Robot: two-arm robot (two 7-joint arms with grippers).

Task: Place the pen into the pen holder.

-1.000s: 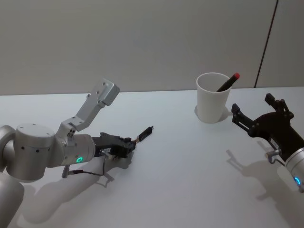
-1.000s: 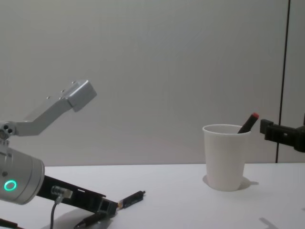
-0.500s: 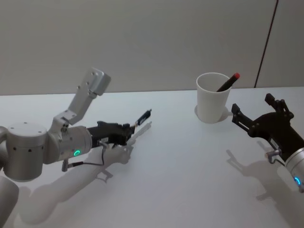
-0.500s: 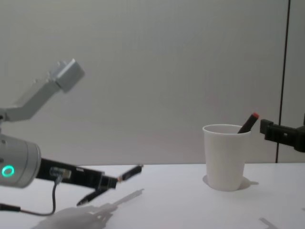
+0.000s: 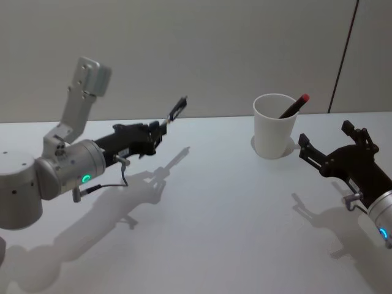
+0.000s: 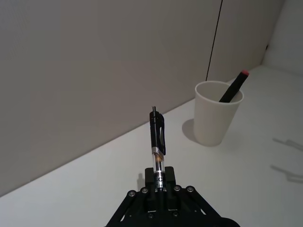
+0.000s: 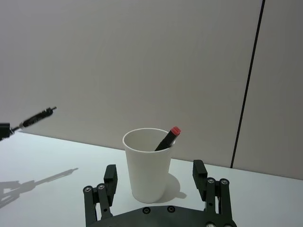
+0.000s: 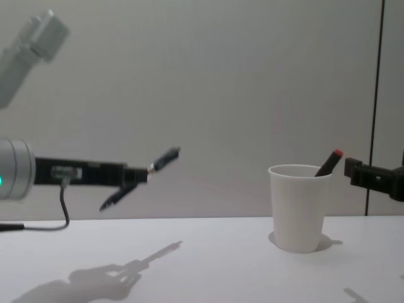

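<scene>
Left gripper (image 5: pixel 160 127), jaws pinching a black clear-barrelled pen (image 5: pixel 176 110) aloft, needs to stand it upright over the tapered white paper cup (image 5: pixel 274 125); right gripper (image 5: pixel 326 135) parked nearby, jaws spread.

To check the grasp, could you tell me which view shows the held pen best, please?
The left wrist view: the pen is large and whole, one end clamped in the left gripper. Head and chest views show it small and airborne; the right wrist view, past the idle right gripper, tiny at the edge.
</scene>
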